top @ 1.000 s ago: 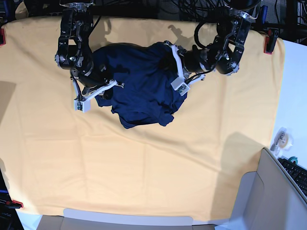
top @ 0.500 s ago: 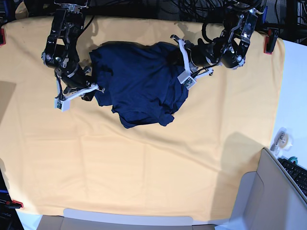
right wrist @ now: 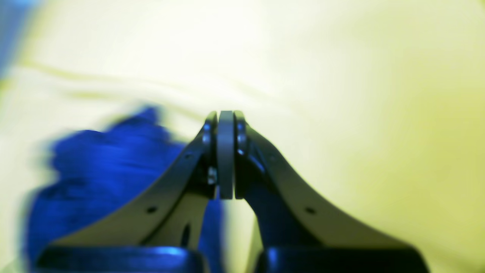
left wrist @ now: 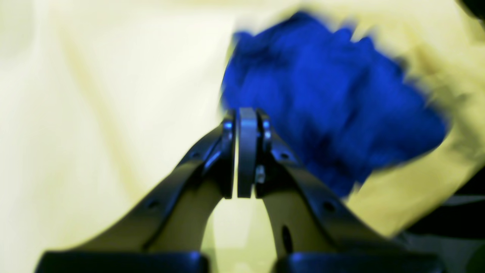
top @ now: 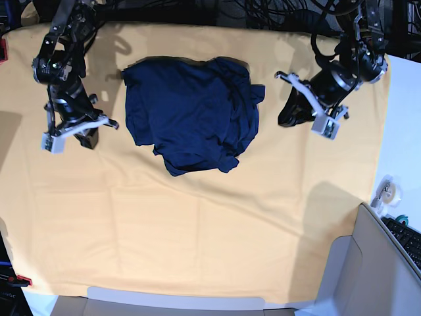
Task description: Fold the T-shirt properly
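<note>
The dark navy T-shirt lies as a crumpled, roughly folded heap on the yellow-orange cloth, toward the back centre. My left gripper hovers to the heap's right, apart from it, shut and holding nothing. My right gripper hovers to the heap's left, also shut and empty. In the blurred left wrist view the left gripper has its jaws pressed together, with the T-shirt beyond them to the right. The right wrist view shows the right gripper likewise closed, the T-shirt at lower left.
Red clamps pin the cloth at its corners. A grey box stands at the lower right, with a keyboard and a tape roll on the white table beside it. Cables run along the back edge.
Both grippers have pulled outward, away from the T-shirt, the left toward the right edge and the right toward the left edge. The shirt stays where it was.
</note>
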